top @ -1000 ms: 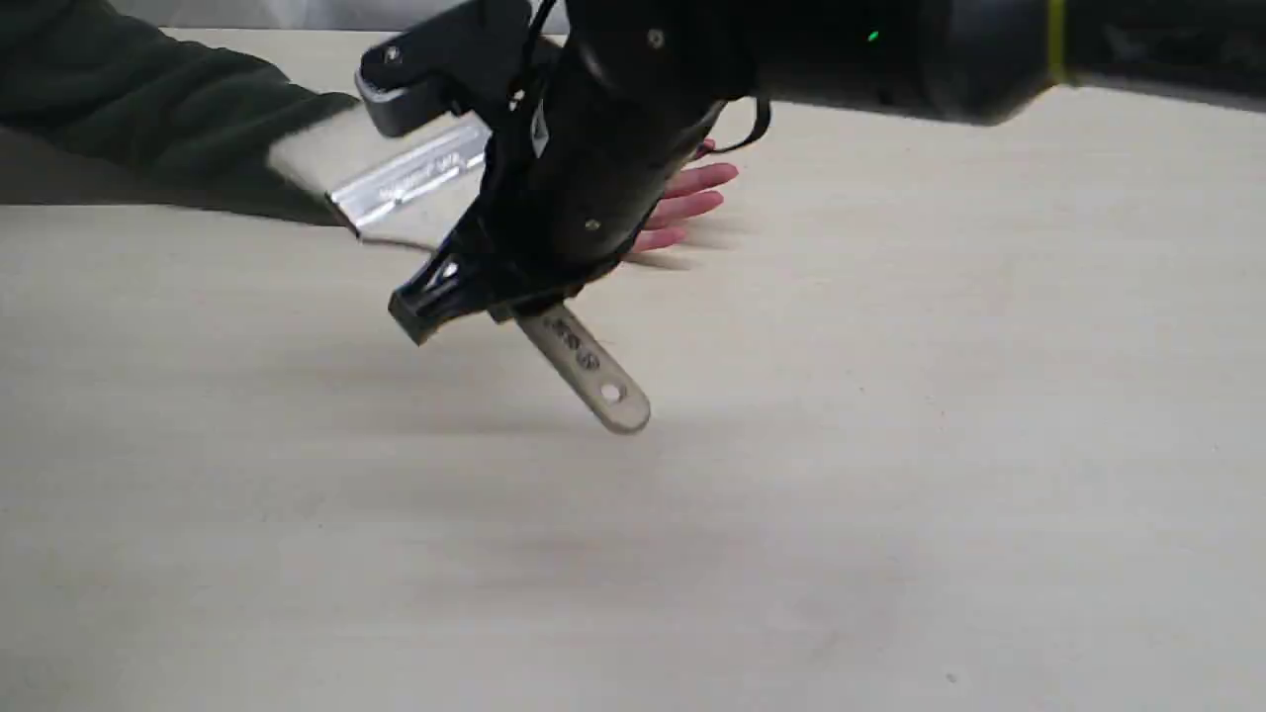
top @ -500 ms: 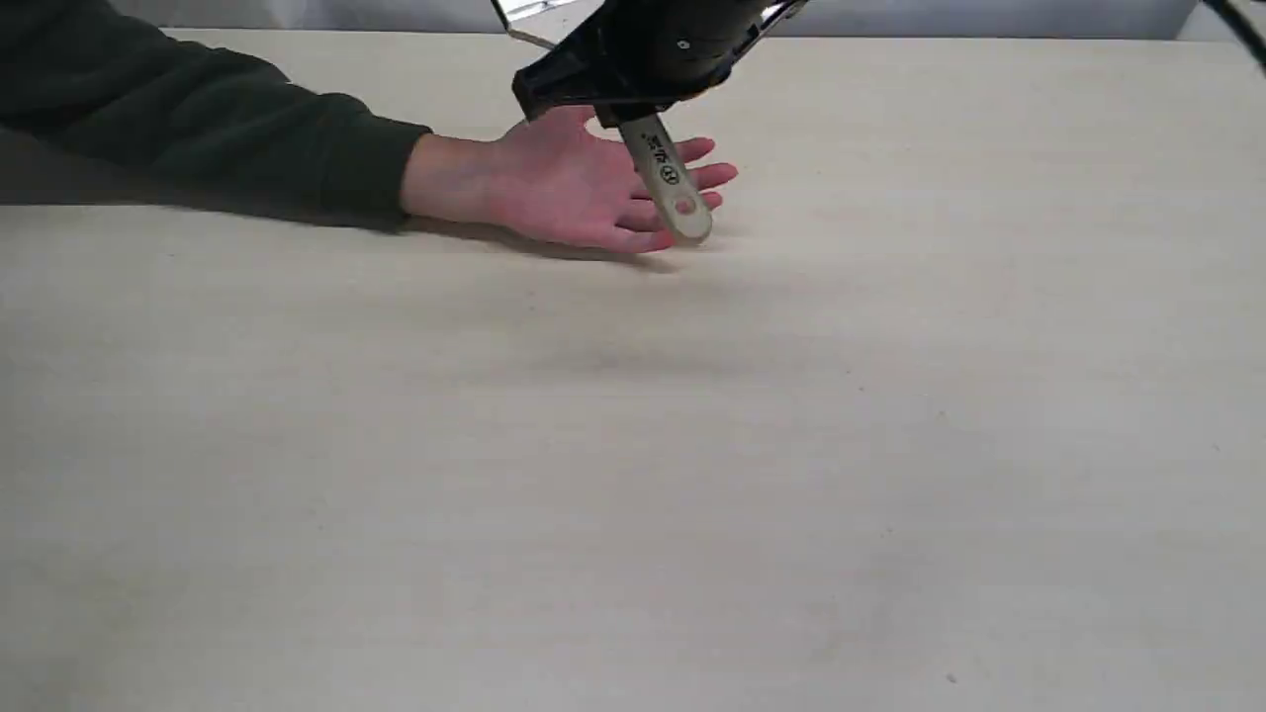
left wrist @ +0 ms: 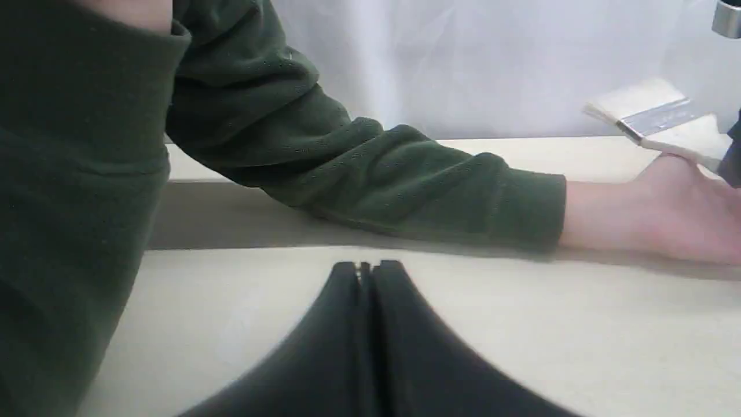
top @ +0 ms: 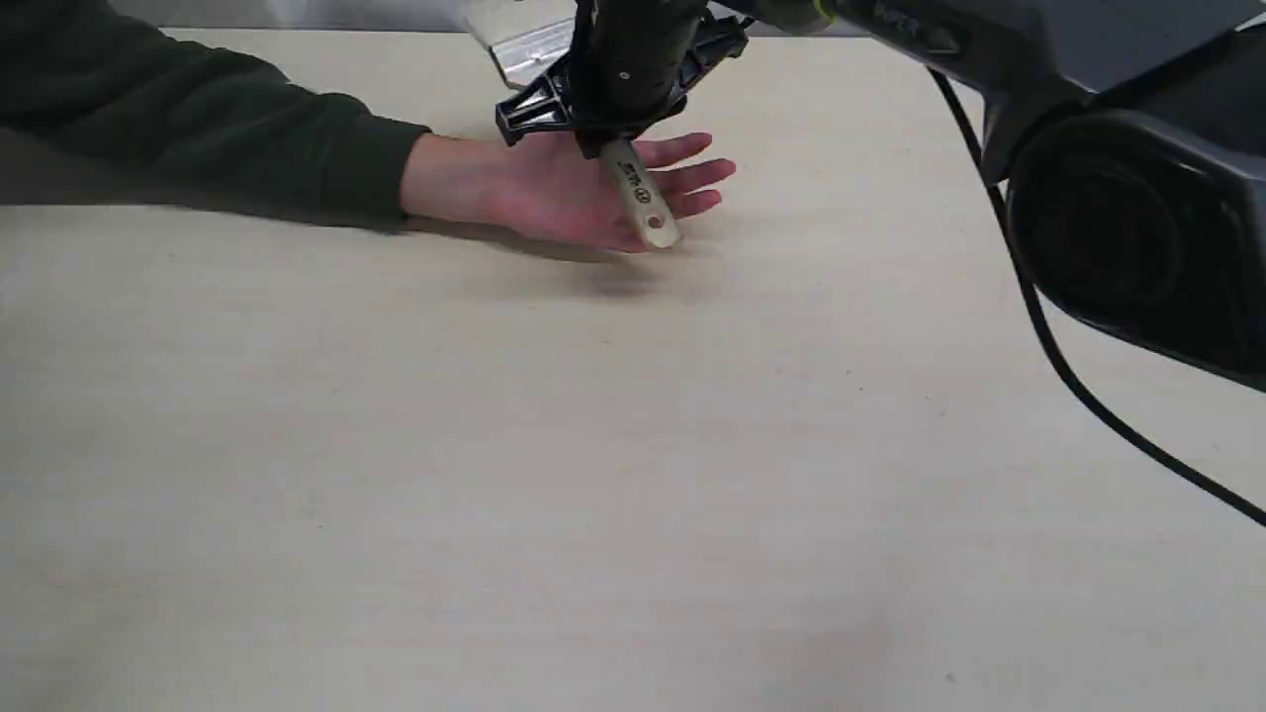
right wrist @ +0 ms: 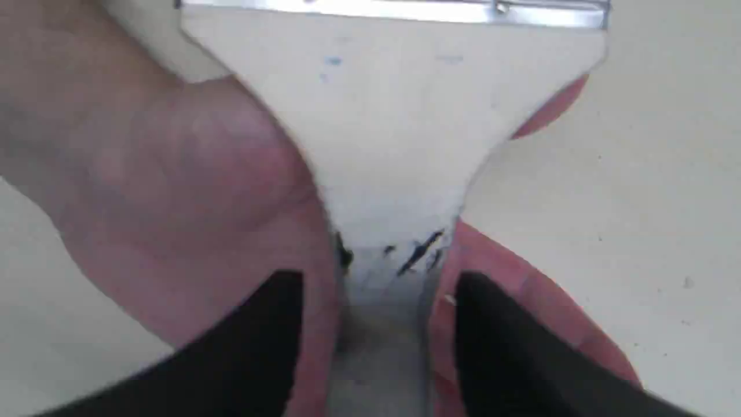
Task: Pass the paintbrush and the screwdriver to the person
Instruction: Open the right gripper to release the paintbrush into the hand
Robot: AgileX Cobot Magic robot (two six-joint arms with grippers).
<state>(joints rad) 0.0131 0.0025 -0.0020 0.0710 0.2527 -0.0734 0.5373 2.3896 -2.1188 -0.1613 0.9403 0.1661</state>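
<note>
The person's hand (top: 554,193) lies palm up on the table, its forearm in a dark green sleeve (top: 198,129). My right gripper (top: 608,138) hangs just over the palm with the paintbrush (top: 641,203) tilted between its fingers, handle end down on the person's fingers and ferrule raised behind. In the right wrist view the gripper (right wrist: 379,284) stands open: the wooden handle (right wrist: 393,133) passes between the black fingers (right wrist: 492,330) with a gap on each side, and the hand (right wrist: 173,191) shows beneath. My left gripper (left wrist: 365,267) is shut and holds nothing, raised near the sleeve. The screwdriver is out of view.
The right arm's bulky black body (top: 1118,198) and its cable (top: 1048,346) fill the right side of the exterior view. The pale table (top: 495,494) stretches across the front. In the left wrist view the sleeve (left wrist: 376,179) crosses the table toward the brush head (left wrist: 654,116).
The right gripper carried the paintbrush from close in front back over the person's open palm, then lowered it until the handle end reached the fingers. The hand has stayed in place.
</note>
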